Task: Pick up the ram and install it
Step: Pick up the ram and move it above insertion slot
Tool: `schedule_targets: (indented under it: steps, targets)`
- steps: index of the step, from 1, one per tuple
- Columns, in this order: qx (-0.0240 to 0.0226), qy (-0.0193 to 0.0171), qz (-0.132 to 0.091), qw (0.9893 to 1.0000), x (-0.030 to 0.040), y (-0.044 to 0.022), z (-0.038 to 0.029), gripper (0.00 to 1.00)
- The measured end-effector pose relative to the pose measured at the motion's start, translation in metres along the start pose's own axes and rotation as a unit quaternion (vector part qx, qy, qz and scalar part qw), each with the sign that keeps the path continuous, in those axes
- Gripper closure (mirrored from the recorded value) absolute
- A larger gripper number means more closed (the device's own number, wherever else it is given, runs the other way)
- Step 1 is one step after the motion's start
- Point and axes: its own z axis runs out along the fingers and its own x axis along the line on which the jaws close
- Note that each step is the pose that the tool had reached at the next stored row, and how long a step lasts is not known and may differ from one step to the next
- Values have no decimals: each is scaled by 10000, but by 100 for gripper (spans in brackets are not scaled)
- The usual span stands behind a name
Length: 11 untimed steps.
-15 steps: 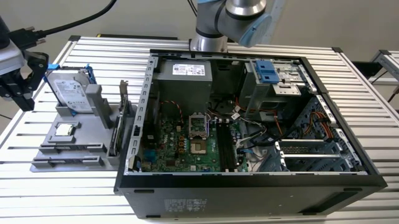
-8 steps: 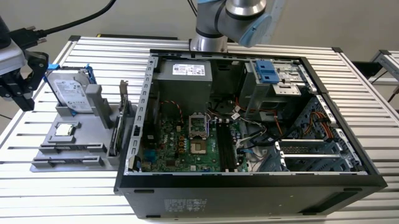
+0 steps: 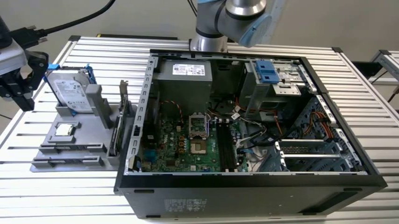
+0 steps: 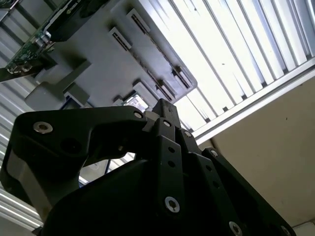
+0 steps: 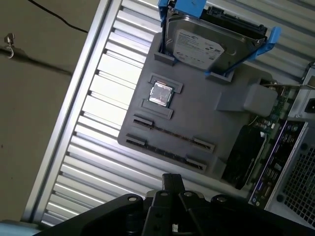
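The claw (image 3: 26, 103) hangs with its 2 fingers pinched shut, just beside the gray tray (image 3: 86, 134) holding the hard drive (image 3: 67, 91).

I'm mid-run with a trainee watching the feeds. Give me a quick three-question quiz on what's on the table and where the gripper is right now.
1. True or false: the gripper is inside the computer case.
2. What stands upright in the blue frame on the gray fixture? A) a fan B) the hard drive C) a power supply
3. Name the small square part lying flat on the fixture near the hard drive.

Key:
1. False. It is outside the case, by the fixture at the exterior view's left.
2. B.
3. The processor chip.
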Motion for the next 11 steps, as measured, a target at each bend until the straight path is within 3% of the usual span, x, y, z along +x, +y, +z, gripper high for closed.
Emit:
schedule_targets:
  steps: [11]
  targets:
    - [1,-1,-106,9999,0,0,0,100]
